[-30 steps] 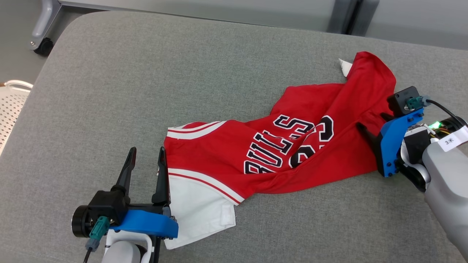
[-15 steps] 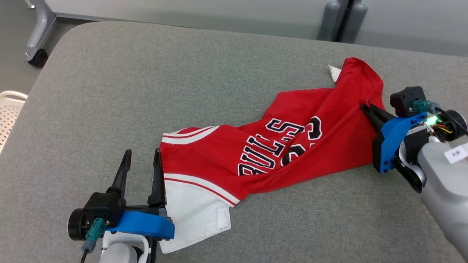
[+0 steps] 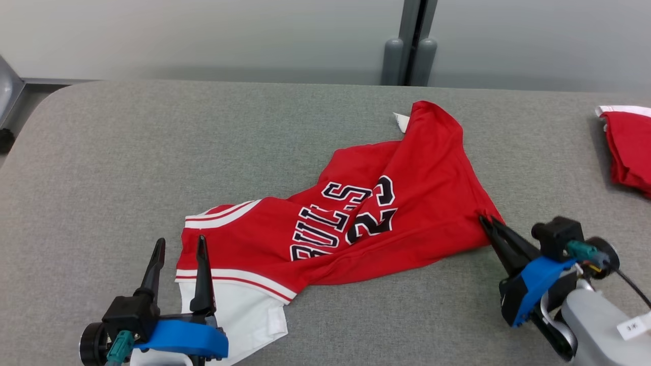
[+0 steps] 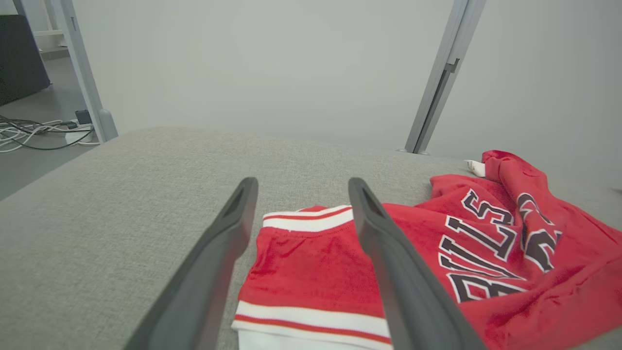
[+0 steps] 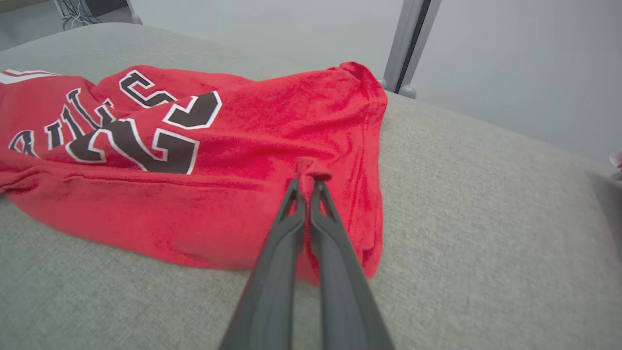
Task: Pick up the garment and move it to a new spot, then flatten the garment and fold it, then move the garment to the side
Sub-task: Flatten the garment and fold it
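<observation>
Garment (image 3: 356, 223): red jersey, black-and-white lettering and number face up. It lies crumpled on the grey bench (image 3: 127, 152), running on a diagonal from the near-left area up toward the far edge, right of the middle. Its near-left end has white and red stripe bands, with a white panel below them close to the near edge. A small white tag pokes out at the far tip.

Right gripper (image 3: 484, 219): fingers clenched together, pinching a small pucker of red cloth at the garment's right-hand border. The right wrist view shows the fold caught between the tips. Cloth around the pinch is lifted off the bench.

Left gripper (image 3: 181, 240): released, fingers spread wide and holding nothing. It sits at the garment's near-left end. The inner finger overlaps the striped corner and the outer finger stands over bare bench. Contact with the cloth: cannot tell.

Second red garment (image 3: 628, 157): lies at the bench's right edge, well apart from the first.

Grey post (image 3: 409, 51): stands behind the far edge.
</observation>
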`<state>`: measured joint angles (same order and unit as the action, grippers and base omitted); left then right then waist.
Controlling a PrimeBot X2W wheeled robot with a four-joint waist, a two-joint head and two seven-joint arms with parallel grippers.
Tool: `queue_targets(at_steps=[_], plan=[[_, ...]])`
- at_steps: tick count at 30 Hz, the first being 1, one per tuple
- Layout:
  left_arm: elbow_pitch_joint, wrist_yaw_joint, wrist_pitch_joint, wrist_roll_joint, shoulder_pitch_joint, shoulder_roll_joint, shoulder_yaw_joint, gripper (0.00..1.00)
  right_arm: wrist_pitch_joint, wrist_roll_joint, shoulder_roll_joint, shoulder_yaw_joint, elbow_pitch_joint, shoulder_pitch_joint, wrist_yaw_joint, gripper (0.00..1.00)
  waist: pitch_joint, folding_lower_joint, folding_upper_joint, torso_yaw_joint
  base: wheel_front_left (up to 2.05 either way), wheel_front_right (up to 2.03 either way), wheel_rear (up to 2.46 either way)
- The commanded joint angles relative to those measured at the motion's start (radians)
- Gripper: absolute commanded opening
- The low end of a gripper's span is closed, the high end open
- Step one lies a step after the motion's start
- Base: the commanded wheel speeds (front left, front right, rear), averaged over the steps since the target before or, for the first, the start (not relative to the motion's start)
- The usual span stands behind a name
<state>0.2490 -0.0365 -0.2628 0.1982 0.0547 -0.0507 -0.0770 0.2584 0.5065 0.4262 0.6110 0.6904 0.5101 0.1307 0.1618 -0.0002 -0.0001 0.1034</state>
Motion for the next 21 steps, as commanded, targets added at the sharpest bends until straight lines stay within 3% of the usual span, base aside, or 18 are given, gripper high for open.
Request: queue_targets(at_steps=[1, 8, 9, 10, 11, 21], plan=[[-0.006, -0.005, -0.003, -0.007, -0.011, 0.000, 0.003, 1.00, 0.007, -0.012, -0.001, -0.020, -0.032, -0.052, 0.000, 0.00, -0.012, 0.0002, 0.0001, -0.018, 0.00, 0.00, 0.00], [-0.014, 0.002, -0.003, -0.005, -0.026, 0.000, -0.003, 1.00, 0.008, -0.102, -0.038, -0.156, -0.205, -0.274, 0.000, 0.00, -0.016, 0.0002, 0.0001, -0.048, 0.00, 0.00, 0.00], [-0.011, -0.001, -0.003, -0.005, -0.026, 0.000, -0.002, 1.00, 0.008, -0.114, -0.047, -0.173, -0.218, -0.304, 0.000, 0.24, -0.019, 0.0002, 0.0001, -0.049, 0.00, 0.00, 0.00], [-0.008, -0.004, -0.003, -0.005, -0.026, 0.001, -0.001, 1.00, 0.008, -0.119, -0.061, -0.194, -0.231, -0.329, 0.000, 0.95, -0.024, 0.0002, 0.0001, -0.050, 0.00, 0.00, 0.00], [-0.006, -0.006, -0.003, -0.005, -0.028, 0.000, 0.000, 1.00, 0.008, -0.126, -0.069, -0.209, -0.244, -0.355, 0.000, 1.00, -0.029, 0.0002, 0.0001, -0.052, 0.00, 0.00, 0.00], [-0.001, -0.015, -0.003, -0.005, -0.057, 0.001, 0.018, 1.00, 0.008, -0.195, -0.126, -0.373, -0.395, -0.518, 0.000, 1.00, -0.075, 0.0002, 0.0001, -0.070, 0.00, 0.00, 0.00]])
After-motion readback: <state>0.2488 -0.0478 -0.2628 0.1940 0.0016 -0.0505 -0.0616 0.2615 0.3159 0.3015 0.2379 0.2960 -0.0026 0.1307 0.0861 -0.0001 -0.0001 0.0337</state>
